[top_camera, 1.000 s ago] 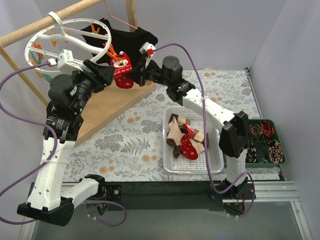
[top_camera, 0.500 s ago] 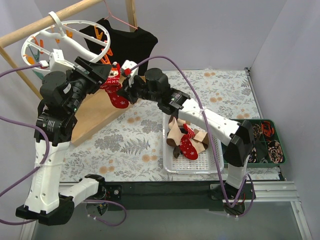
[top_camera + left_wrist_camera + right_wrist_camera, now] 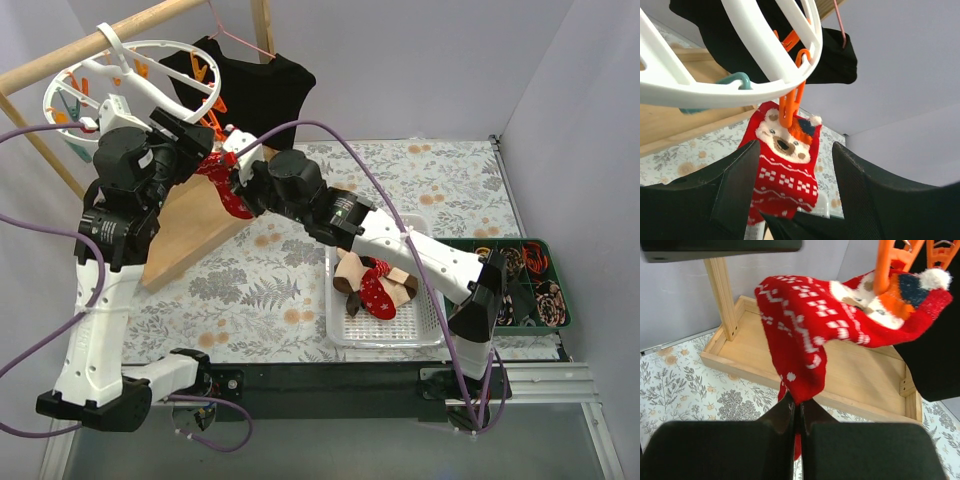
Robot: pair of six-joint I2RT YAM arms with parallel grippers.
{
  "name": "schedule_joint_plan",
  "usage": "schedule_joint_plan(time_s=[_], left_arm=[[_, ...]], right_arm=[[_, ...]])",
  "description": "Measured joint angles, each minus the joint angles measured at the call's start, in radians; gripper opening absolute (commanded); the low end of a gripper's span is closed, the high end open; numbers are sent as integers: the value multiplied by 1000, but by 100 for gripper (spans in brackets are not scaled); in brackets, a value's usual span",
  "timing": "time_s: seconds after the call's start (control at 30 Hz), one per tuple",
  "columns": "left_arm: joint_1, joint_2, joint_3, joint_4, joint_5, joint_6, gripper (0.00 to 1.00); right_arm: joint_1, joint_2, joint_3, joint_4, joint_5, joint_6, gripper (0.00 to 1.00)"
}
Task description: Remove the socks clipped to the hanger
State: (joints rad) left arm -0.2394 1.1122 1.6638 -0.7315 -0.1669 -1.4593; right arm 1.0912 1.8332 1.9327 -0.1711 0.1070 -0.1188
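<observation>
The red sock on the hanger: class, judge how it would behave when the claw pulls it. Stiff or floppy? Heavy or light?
Probably floppy: the red sock folds and droops from the orange clip into the right claw. Likely light, since one small clip holds it. It may stretch before slipping free, being knitted fabric.

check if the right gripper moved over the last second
Yes. From above, the right gripper, shut on the sock, went left and down in the picture, away from the black shirt.
</observation>
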Motion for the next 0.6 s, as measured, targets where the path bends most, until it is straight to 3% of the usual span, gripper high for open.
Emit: schedule_joint_plan(time_s=[0.6], left_arm=[[0,161,60,24,-53,42,54]], right_arm=[[74,0,3,-39,146,-69,1]])
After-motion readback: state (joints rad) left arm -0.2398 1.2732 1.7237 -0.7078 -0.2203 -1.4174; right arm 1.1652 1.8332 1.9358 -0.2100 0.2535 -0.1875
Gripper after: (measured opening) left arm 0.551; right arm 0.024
